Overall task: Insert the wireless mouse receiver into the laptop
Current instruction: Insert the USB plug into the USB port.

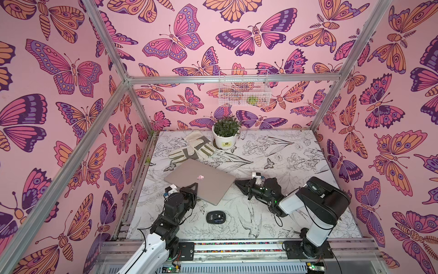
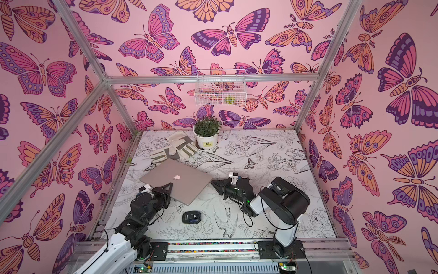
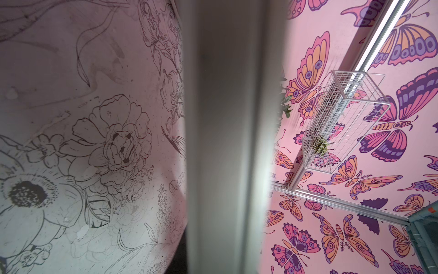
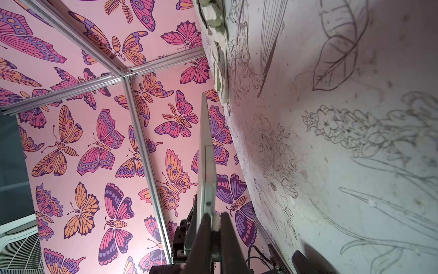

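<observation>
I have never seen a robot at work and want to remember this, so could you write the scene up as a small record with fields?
Centre: thin silver-grey rectangular laptop, lid closed, held above the flower-printed table
Left gripper: shut on the laptop's near edge
Right gripper: shut at the laptop's side edge, pinching the tiny wireless mouse receiver, only its pale end showing
Front: black oval mouse, lying apart, nearer the arms' bases
Back: pale work glove, green plant in a white pot

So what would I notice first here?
Big butterflies cover the pink walls. Above the table is a silver laptop: the left gripper clamps its near-left edge, jaws shut, and the right gripper holds a tiny receiver at its right corner. A black mouse lies in front.
</observation>
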`<state>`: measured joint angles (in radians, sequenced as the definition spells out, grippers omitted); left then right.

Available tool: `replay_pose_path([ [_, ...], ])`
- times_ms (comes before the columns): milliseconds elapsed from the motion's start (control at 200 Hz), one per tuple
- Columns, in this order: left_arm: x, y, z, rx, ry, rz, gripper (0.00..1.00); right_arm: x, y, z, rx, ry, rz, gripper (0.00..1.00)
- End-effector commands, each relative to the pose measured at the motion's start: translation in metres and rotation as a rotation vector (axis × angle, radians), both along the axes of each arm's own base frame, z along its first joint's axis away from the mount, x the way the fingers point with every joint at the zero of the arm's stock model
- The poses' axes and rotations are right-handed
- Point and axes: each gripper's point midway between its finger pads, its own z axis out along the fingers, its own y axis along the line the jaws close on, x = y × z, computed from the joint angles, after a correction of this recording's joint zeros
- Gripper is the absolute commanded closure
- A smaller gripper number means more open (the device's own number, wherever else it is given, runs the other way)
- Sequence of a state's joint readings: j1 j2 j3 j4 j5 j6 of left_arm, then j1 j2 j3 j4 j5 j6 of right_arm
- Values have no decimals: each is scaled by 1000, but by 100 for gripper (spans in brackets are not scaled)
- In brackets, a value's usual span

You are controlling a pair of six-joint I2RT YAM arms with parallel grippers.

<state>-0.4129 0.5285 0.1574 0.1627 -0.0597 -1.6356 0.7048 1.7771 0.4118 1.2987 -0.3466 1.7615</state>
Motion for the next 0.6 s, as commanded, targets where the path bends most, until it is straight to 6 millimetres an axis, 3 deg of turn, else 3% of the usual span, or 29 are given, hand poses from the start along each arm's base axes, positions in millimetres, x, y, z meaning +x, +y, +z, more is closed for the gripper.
replay_pose_path([
  [0,7,-5,60,-72,-213,-11,100,0,8,19,44,-36,21,100],
  [596,6,-4,60,-71,-216,-9,100,-3,2,23,47,-40,4,100],
])
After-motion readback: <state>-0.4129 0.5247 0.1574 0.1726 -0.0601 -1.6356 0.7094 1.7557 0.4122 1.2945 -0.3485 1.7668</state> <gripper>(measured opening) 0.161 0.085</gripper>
